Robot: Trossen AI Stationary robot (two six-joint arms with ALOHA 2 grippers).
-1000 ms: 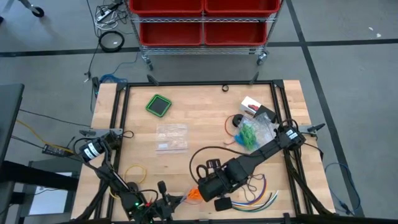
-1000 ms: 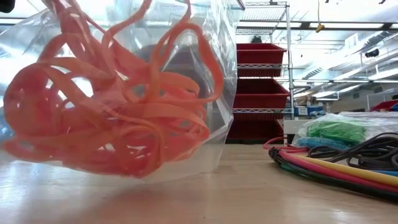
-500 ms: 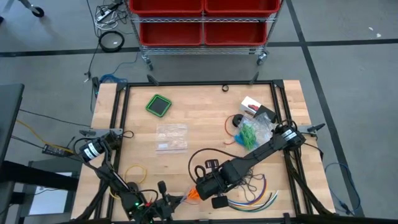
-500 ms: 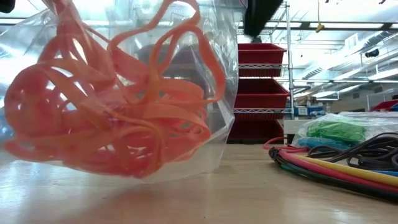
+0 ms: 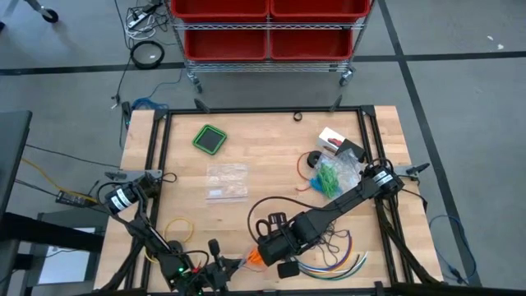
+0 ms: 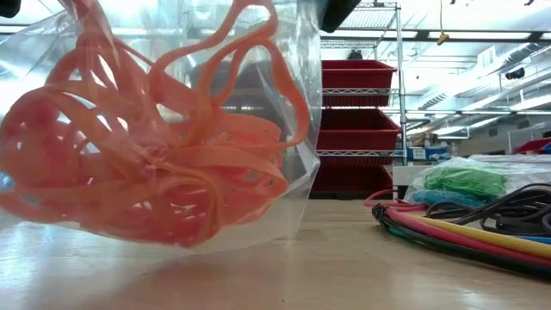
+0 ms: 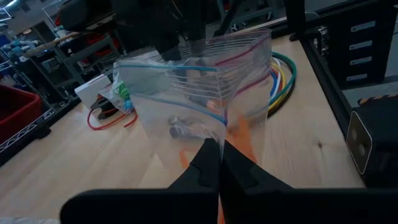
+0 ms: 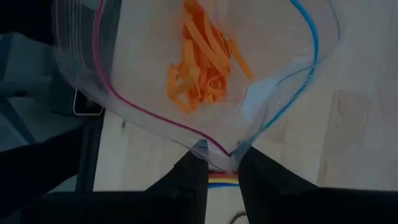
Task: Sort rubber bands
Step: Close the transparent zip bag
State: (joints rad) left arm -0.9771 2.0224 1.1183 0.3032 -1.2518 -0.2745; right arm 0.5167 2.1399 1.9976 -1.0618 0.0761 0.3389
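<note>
A clear zip bag (image 6: 284,129) stands by the table's near edge with its mouth up. A bunch of orange rubber bands (image 6: 164,146) lies inside it, also seen from above (image 8: 205,68). Its bottom rests on the table. My left gripper (image 7: 217,158) is shut on one end of the mouth. My right gripper (image 8: 221,155) comes down over the bag (image 5: 256,256) and is part open around the mouth's other end. Green rubber bands (image 5: 329,177) lie in another clear bag at the right. My left gripper pinches the bag's wall (image 7: 225,127) between its two shut fingers, just below where the pink and blue zip strips run together. The fingers come in nearly level. The bag stands upright beyond them. My right gripper has the mouth's end (image 8: 227,151), where the pink and blue strips meet, between its two fingers. The fingers point steeply down from above. The bag hangs open below them, with the orange bands at its bottom.
Coloured cables (image 5: 337,255) curve on the table right of the bag (image 6: 465,228). A flat empty clear bag lies mid-table. There is a green square (image 5: 209,138) at the far left, a white box (image 5: 333,141) at the far right and a yellow ring (image 5: 177,230) near the left arm.
My right gripper has sunk a little and gone slightly toward the table's left, its fingers still part open. The bag's wall has slackened, and the orange bands inside have settled a little.
</note>
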